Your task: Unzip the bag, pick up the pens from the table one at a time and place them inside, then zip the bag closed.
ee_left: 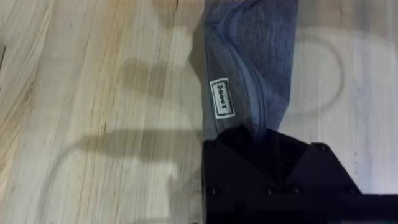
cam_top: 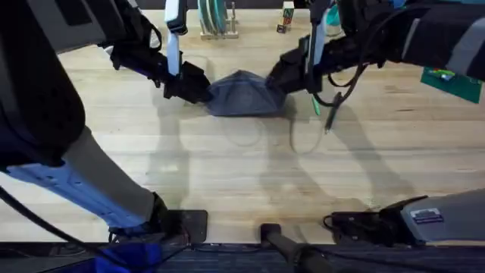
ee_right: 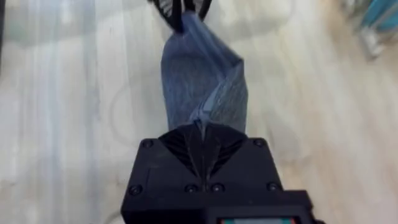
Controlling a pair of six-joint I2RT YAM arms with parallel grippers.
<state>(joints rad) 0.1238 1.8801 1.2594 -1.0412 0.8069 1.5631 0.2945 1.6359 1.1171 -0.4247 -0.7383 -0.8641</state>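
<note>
- bag (cam_top: 244, 94) sits on the bench (cam_top: 227, 167), far centre, stretched between the two arms, middle bunched up into a peak
- left gripper (cam_top: 198, 90) clamped on the bag's left end; left wrist view has the fabric running straight into the black jaws, white label tab (ee_left: 221, 98) just ahead of them
- right gripper (cam_top: 277, 82) clamped on the bag's right end; right wrist view shows the fabric pinched between its closed fingers (ee_right: 205, 146), left gripper (ee_right: 184, 9) gripping the far end
- green pen (cam_top: 315, 105) on the bench just right of the bag, under the right arm
- dark pen (cam_top: 331, 117) beside the green one, slightly nearer the bases
- zipper state: cannot tell
</note>
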